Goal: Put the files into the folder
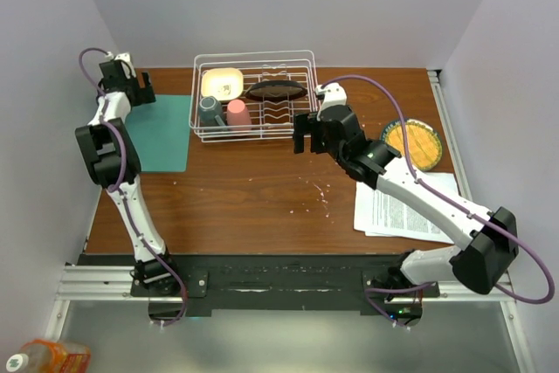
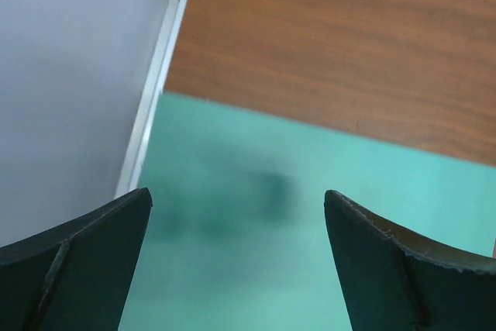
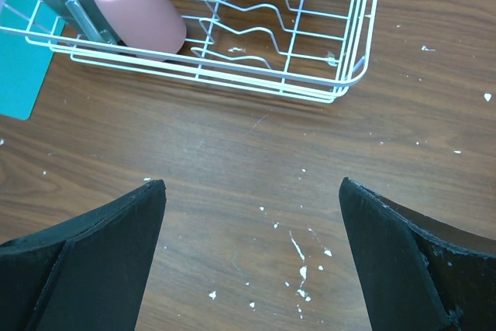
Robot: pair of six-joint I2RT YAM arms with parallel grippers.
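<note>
Nearest us, the files [image 1: 393,209] lay by the bench's [image 1: 253,207] near right corner: thin white sheets, close-printed in black, a little fanned and skewed, their long side, as far as we could judge, roughly along the near edge. The right arm's forearm crossed above them. The right tool [image 1: 306,139] hung farther in, over bare wood-grain flecked with white specks [image 3: 298,249], just short of the white wire dish rack [image 1: 301,124]. Its dark jaws stood wide apart with nothing between them. So the sheets lay back toward the near edge from that tool, and we judged the right arm much the nearer to them. The folder [image 1: 166,133] sat well apart at the left edge, a flat, matt teal rectangle with its long axis running near to far; we could not tell whether it was open or closed. The left tool [image 1: 138,89] hovered over its far end, jaws equally wide and holding nothing. In the rack at the far edge a smooth pink cup [image 3: 136,5] stood upside down.
</note>
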